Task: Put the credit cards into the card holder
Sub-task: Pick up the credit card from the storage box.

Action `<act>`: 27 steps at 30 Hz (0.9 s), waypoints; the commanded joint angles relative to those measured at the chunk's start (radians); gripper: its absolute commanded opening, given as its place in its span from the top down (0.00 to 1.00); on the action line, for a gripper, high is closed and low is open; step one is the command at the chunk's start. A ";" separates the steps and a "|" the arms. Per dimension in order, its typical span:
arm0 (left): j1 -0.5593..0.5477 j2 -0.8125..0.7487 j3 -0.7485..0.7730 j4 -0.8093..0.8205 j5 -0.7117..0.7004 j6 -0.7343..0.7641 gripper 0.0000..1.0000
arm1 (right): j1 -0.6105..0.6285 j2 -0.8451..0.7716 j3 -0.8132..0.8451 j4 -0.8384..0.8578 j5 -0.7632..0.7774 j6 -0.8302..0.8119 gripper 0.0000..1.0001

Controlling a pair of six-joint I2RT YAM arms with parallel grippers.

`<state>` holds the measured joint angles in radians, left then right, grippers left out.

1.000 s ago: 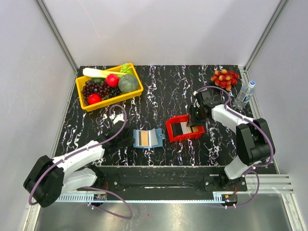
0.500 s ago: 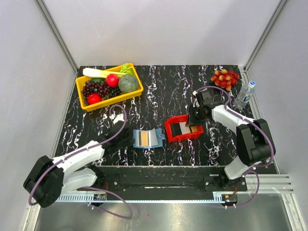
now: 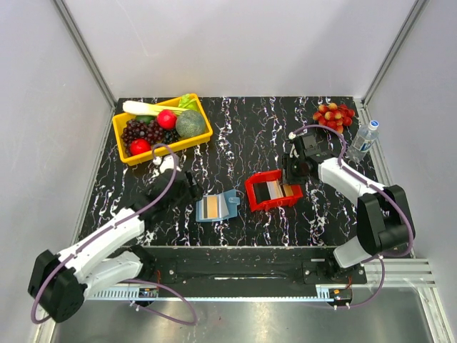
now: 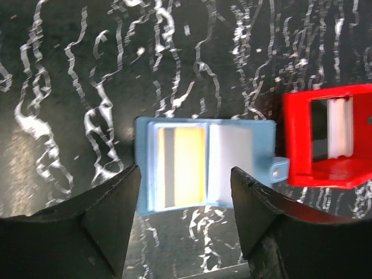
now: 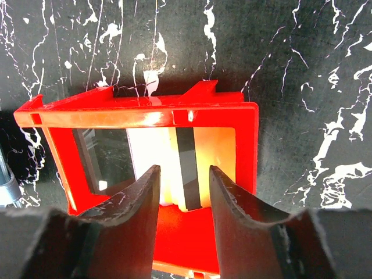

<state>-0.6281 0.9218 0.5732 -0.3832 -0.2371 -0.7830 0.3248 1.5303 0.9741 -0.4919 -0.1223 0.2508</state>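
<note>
Near the table's [image 3: 250, 121] front edge, the left gripper [image 4: 185, 171] hovers, jaws wide apart, over the open blue card holder [image 3: 216, 208], having just let go of it. A gold card [image 4: 189, 165] is already pocketed inside. Just to its right, the right gripper [image 5: 184, 174], jaws partly apart and empty, hangs over credit cards [image 5: 221, 148] in a red tray [image 5: 139, 113], probably lining up a pick.

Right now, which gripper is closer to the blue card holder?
Left. The left gripper hangs just left of the card holder, not touching it; the right gripper is over the red tray, which lies to the holder's right.
</note>
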 commanded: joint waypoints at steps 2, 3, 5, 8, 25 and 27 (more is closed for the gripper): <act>0.005 0.181 0.151 0.151 0.139 0.044 0.33 | 0.000 -0.045 -0.006 0.019 -0.008 0.014 0.53; 0.004 0.219 0.175 0.170 0.172 0.048 0.33 | 0.000 -0.047 -0.006 0.022 -0.008 0.021 0.53; 0.002 0.308 0.236 0.205 0.232 0.060 0.33 | 0.000 -0.044 -0.009 0.029 -0.002 0.025 0.52; -0.015 0.441 0.356 0.210 0.326 0.079 0.32 | 0.000 -0.036 -0.012 0.029 0.023 0.022 0.51; -0.156 0.905 0.726 -0.014 0.321 0.074 0.35 | -0.009 -0.004 -0.014 0.039 0.084 0.027 0.47; -0.170 0.913 0.728 -0.014 0.320 0.071 0.35 | -0.012 0.002 -0.015 0.036 0.087 0.022 0.47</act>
<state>-0.7753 1.8252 1.2526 -0.3851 0.0792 -0.7048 0.3241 1.5215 0.9623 -0.4679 -0.0883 0.2848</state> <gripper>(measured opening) 0.647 0.526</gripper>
